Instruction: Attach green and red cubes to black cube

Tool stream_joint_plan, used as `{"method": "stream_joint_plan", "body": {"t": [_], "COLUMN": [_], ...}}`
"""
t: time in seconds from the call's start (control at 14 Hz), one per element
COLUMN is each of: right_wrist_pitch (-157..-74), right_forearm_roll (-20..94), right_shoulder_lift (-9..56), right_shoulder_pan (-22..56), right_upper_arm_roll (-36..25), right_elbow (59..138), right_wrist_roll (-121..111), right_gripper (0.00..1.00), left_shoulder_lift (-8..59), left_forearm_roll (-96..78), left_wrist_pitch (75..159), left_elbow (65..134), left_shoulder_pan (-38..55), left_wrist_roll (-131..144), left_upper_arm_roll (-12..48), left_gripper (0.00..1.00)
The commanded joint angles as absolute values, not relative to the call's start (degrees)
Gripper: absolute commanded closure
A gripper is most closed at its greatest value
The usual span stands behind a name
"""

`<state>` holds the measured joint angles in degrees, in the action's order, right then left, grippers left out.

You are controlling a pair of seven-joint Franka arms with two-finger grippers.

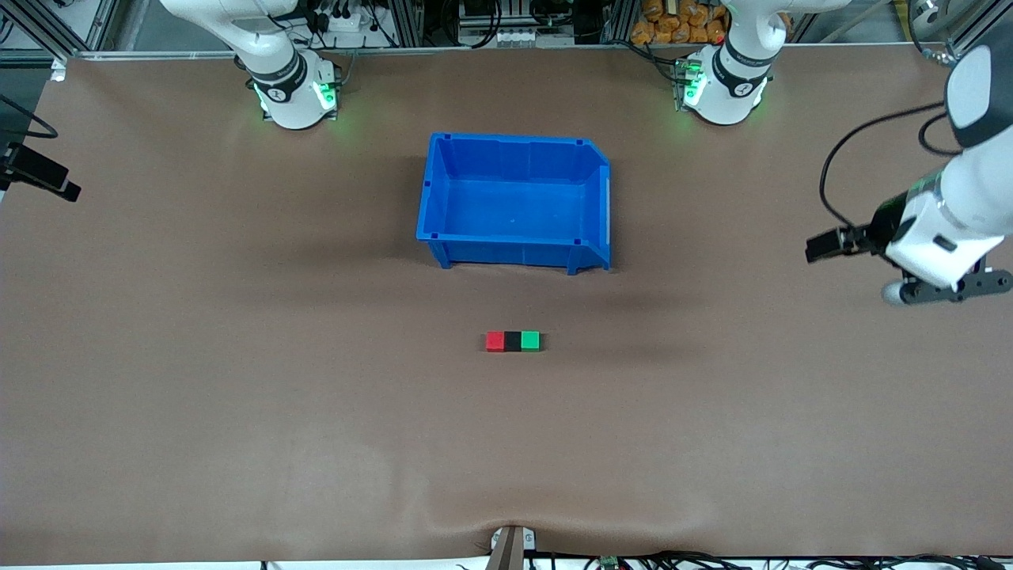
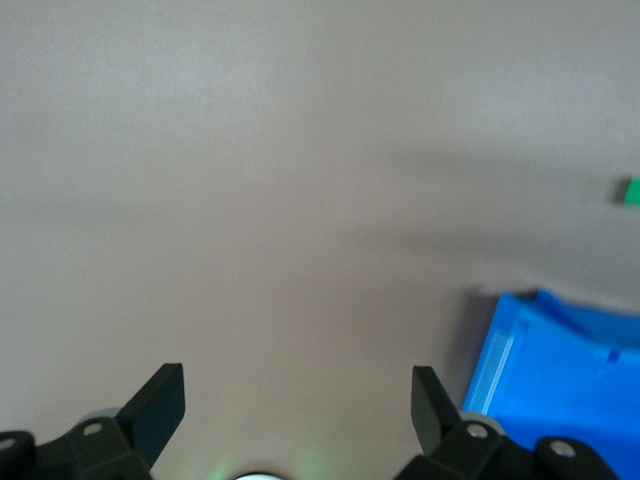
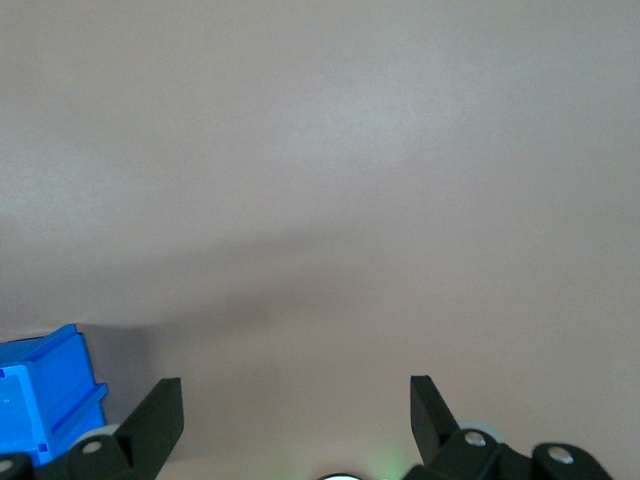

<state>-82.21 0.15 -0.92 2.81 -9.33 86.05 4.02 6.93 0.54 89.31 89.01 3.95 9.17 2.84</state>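
The red cube [image 1: 495, 341], the black cube [image 1: 513, 341] and the green cube [image 1: 530, 340] lie touching in one row on the brown table, black in the middle, nearer to the front camera than the blue bin [image 1: 514, 202]. My left gripper [image 2: 298, 395] is open and empty over bare table at the left arm's end, seen in the front view too [image 1: 954, 291]. The green cube's edge shows in the left wrist view [image 2: 630, 190]. My right gripper [image 3: 296, 400] is open and empty over bare table at the right arm's end.
The blue bin stands empty in the table's middle, farther from the front camera than the cubes; it shows in both wrist views [image 2: 570, 370] [image 3: 40, 395]. A black part with a cable [image 1: 36, 170] juts in at the right arm's end.
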Motion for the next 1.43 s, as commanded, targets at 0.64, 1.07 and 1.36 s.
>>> {"method": "stream_joint_plan", "body": {"t": [0.64, 1.07, 1.36], "right_wrist_pitch": [-81.7, -81.7, -81.6], "right_forearm_roll": [1.1, 1.1, 1.1], "right_shoulder_lift": [-0.6, -0.6, -0.6], "right_shoulder_pan": [1.9, 1.8, 1.6], "right_upper_arm_roll": [-8.8, -8.8, -8.8], "right_elbow": [85.4, 85.4, 85.4], "right_wrist_roll": [4.1, 4.1, 4.1], "right_gripper": [0.0, 0.0, 0.0], "left_shoulder_lift": [-0.8, 0.1, 0.1], "left_forearm_roll": [2.5, 2.5, 2.1], "left_wrist_pitch": [82.5, 82.5, 82.7], "left_elbow": [90.8, 90.7, 90.3], "left_shoulder_pan": [5.9, 5.5, 5.2], "left_wrist_roll": [-3.5, -2.3, -2.3], "left_upper_arm_roll": [-0.1, -1.1, -1.2], "left_gripper": [0.0, 0.0, 0.0]}}
